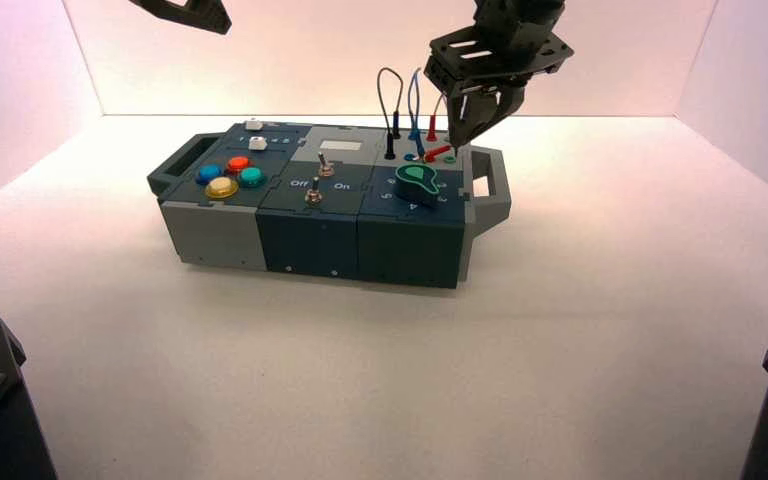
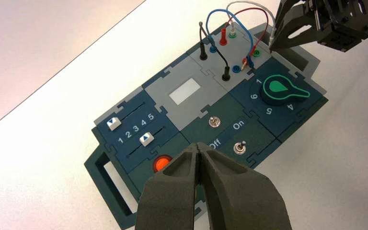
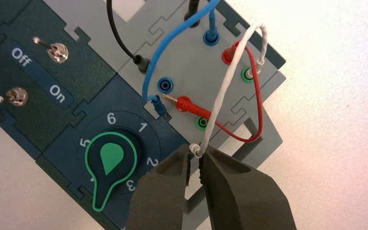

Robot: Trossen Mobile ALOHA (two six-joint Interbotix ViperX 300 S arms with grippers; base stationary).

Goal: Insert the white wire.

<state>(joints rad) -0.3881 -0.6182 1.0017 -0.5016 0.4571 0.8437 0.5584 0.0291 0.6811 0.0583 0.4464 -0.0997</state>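
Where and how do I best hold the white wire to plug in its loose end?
I'd grip the white wire by its loose plug's sleeve, coming from above, as the right gripper does at the box's right end. Its other plug sits in the far green-ringed socket and the lead arches up between, so pinching the soft loop would probably let the tip swing.

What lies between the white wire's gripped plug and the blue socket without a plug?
The loose red plug lies between the white wire's gripped plug and the blue socket, right wrist view.
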